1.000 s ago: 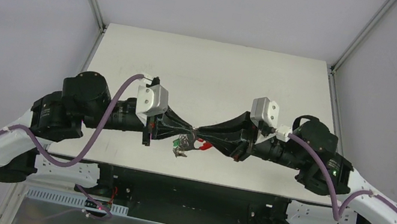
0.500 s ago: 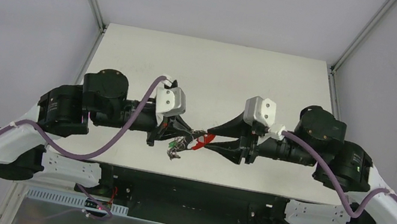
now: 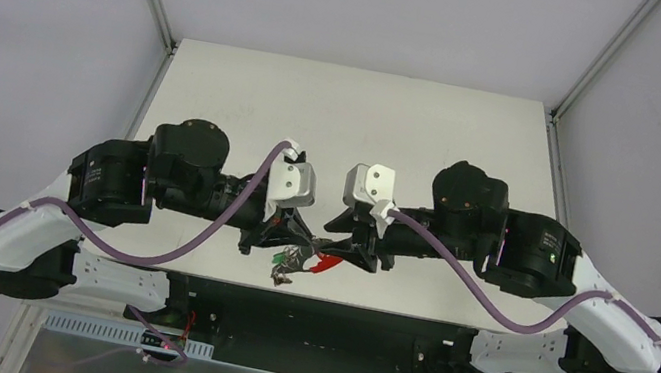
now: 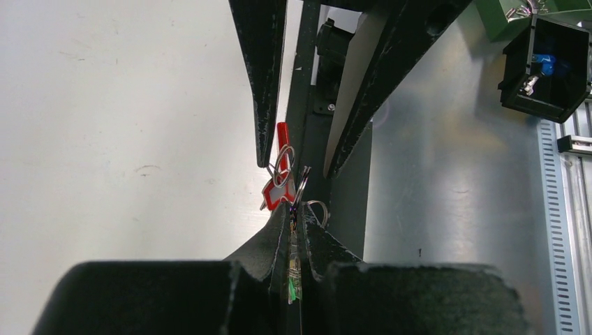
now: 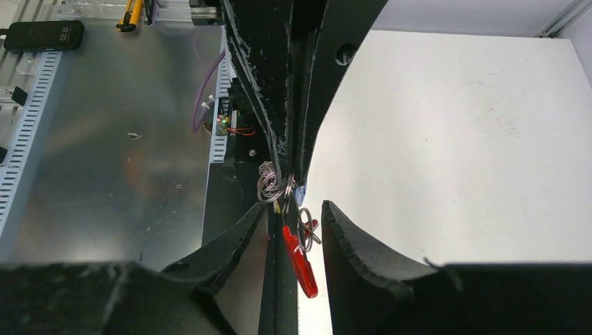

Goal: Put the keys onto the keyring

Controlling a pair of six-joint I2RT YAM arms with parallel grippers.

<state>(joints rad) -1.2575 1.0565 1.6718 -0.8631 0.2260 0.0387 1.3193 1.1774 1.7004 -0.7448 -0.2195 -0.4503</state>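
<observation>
keyring pinched edge-on at tips of left gripper, hanging in air. Red clip juts just past those tips, at least 3 silver rings looped beside it. Keys: small dark and green clump dangling below gripper, too small to separate.

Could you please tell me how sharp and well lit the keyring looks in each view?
Top external: even, soft light, but the keyring is tiny, its detail lost. Left wrist: the red clip is sharp, the left tool in front very dark. Right wrist: clip and rings crisp, the right tool a dark mass below.
</observation>
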